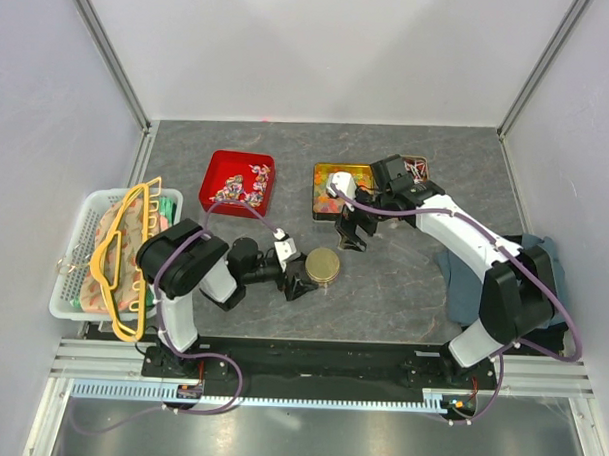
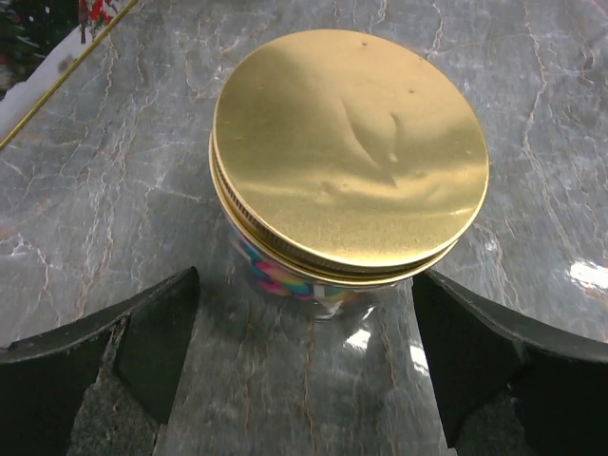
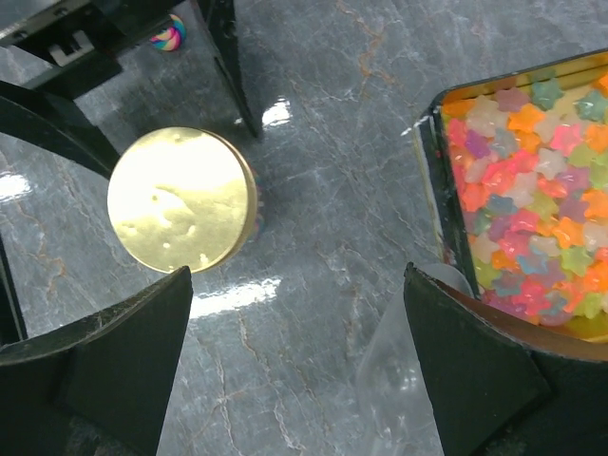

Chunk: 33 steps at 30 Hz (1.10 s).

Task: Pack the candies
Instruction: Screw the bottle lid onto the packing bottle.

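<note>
Left wrist view: left hand (image 2: 304, 328) open just short of the gold-lidded jar (image 2: 347, 142), likely to steady it, right hand (image 3: 296, 313) open too; candies (image 1: 244, 188) lie in the red tray (image 1: 222, 165) near the far edge of the tabletop (image 1: 402, 291).

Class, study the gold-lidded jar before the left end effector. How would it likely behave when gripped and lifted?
The jar looks like clear glass, so it is probably rigid, slippery and breakable if dropped. Its gold lid overhangs the body, so it may hang on that rim rather than slip through a grip. It holds coloured sweets, so it is likely weighty for its size.
</note>
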Tool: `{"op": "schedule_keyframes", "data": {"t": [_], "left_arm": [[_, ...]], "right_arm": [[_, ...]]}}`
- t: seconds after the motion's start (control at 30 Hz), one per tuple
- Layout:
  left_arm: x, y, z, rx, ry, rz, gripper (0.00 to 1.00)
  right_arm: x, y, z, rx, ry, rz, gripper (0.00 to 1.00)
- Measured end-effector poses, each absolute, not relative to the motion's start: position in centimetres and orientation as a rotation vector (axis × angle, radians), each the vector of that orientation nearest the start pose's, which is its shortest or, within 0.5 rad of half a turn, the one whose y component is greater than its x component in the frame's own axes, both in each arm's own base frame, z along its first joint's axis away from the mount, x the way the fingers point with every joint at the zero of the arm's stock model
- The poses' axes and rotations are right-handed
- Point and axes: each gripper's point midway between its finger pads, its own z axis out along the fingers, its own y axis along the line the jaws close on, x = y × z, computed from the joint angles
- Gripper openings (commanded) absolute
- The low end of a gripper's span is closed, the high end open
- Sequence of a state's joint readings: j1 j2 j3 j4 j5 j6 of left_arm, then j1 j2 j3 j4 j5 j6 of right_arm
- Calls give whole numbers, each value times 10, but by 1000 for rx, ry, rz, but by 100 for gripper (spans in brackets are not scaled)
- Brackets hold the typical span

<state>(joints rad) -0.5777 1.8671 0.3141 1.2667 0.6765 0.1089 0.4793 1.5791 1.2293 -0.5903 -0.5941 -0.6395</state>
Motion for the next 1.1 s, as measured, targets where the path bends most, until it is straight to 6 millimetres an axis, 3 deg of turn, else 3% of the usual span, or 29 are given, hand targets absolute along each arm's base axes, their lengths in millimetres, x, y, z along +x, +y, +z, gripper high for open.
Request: {"op": "schedule_keyframes", "data": {"t": [0.37, 0.67, 1.1], "left_arm": [[236, -298, 21, 1107, 1511, -977, 100], [225, -311, 21, 1169, 1457, -1051, 100], [232, -322, 21, 1184, 1426, -1071, 100]], "right_arm": [[290, 253, 105, -1503, 1996, 827, 96], [286, 256, 102, -1487, 2021, 927, 94], [279, 254, 99, -1495, 2049, 971, 93]]}}
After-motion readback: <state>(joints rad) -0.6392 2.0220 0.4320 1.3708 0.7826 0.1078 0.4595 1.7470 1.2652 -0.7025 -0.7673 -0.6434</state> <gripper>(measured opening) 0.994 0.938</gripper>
